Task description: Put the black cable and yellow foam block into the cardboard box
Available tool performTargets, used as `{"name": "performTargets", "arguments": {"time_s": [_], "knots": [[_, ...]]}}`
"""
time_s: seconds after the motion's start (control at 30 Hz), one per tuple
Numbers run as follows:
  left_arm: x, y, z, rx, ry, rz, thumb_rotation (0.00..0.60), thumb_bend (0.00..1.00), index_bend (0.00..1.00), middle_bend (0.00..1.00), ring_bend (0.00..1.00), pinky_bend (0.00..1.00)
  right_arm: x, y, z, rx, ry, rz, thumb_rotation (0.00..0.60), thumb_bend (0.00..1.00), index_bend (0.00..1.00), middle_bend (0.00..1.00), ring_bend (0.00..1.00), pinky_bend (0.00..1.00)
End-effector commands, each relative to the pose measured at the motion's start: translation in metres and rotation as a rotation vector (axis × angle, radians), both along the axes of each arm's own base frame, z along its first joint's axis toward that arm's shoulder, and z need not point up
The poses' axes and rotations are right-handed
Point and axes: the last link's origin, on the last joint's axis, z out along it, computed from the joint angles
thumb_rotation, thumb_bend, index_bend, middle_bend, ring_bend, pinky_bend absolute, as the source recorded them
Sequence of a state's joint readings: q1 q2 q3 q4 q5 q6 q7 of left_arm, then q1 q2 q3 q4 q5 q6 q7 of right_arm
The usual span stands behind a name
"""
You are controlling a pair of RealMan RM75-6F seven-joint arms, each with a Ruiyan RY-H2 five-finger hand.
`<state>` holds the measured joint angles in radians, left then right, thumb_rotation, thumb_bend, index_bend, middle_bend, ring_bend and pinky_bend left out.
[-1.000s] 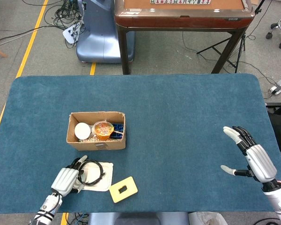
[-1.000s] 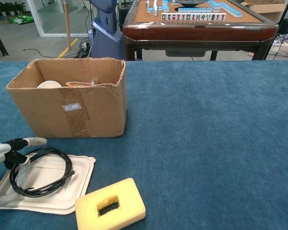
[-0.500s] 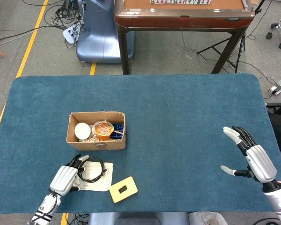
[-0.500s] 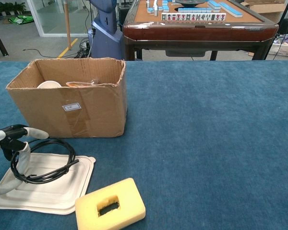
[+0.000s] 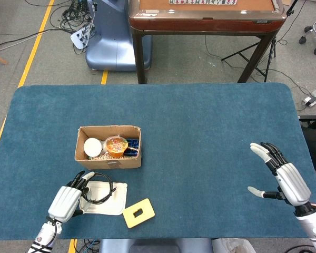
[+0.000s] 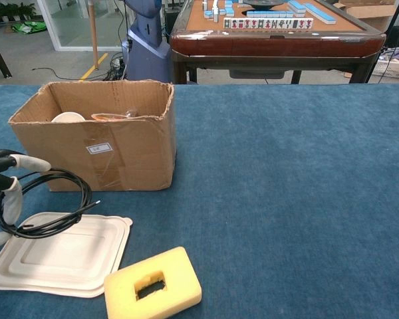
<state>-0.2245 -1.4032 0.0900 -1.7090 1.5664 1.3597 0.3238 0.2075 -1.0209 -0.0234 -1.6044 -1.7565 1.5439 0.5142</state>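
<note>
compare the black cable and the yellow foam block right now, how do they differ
The black cable is a thin coiled loop held off the table by the left robot hand; the yellow foam block is a thick slab with a cutout, lying untouched on the cloth. Both are outside the cardboard box.

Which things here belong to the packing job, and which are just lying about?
Job: coiled black cable, held by the left hand; yellow foam block; brown cardboard box.
Lying about: white moulded tray; wooden mahjong table.

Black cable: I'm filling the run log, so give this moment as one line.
left hand: holds black cable above white lid | right hand: open, idle | yellow foam block: on table | cardboard box: awaiting both
</note>
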Motion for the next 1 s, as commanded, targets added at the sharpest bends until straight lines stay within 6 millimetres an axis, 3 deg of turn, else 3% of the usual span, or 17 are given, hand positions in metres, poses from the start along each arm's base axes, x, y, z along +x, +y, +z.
{"name": "performTargets", "arguments": {"time_s": [0.03, 0.63, 0.8, 1.0], "knots": [[-0.001, -0.005, 0.006, 0.011, 0.010, 0.002, 0.600, 0.79, 0.72, 0.14, 0.05, 0.34, 0.000, 0.000, 0.000, 0.000, -0.001, 0.000, 0.600, 0.00, 0.12, 0.10, 0.00, 0.00], [-0.003, -0.022, 0.065, 0.183, 0.033, 0.013, 0.600, 0.79, 0.72, 0.14, 0.05, 0.34, 0.000, 0.000, -0.001, -0.001, 0.001, -0.001, 0.600, 0.00, 0.12, 0.11, 0.00, 0.00], [0.004, -0.016, 0.080, 0.230, 0.023, -0.005, 0.600, 0.78, 0.72, 0.14, 0.05, 0.34, 0.000, 0.000, -0.001, -0.002, 0.001, -0.002, 0.600, 0.00, 0.12, 0.10, 0.00, 0.00], [0.023, 0.006, 0.095, 0.248, -0.001, -0.039, 0.600, 0.78, 0.72, 0.14, 0.05, 0.34, 0.000, 0.000, 0.000, -0.004, -0.002, -0.003, 0.600, 0.00, 0.12, 0.11, 0.00, 0.00]]}}
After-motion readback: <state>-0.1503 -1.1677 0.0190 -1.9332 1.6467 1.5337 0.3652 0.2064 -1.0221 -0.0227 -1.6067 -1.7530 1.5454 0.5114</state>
